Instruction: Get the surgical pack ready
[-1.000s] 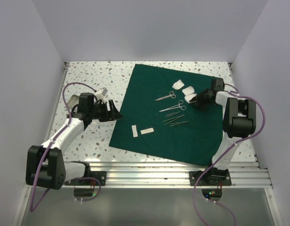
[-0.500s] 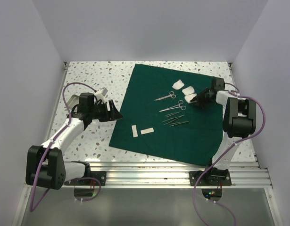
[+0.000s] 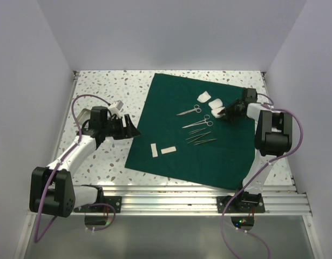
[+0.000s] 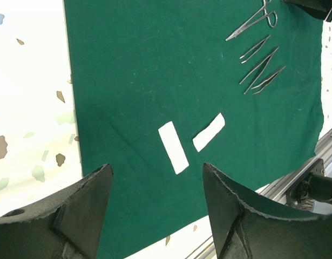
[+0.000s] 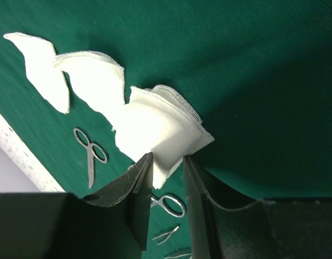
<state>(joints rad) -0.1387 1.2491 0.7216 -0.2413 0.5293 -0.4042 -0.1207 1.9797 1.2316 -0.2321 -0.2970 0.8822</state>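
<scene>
Two right fingers (image 5: 137, 190) pinch a gauze piece (image 5: 155, 127); left fingers (image 4: 79, 216) gape near drape (image 4: 144, 65).

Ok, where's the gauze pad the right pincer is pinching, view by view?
Top external: gauze pad right of centre, at the right pincer.
Left wrist: not in it.
Right wrist: centre, lower edge nipped in the pincer.
Shared landmark: scissors nearest the forceps, in all three.

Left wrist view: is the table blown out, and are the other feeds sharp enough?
Left wrist: table overexposed, drape crisp, left pincer's fingers soft-edged. Right wrist: gauze sharp, right pincer's fingers dark and blurred. Top: even light, faint shadows, forceps tiny.
</scene>
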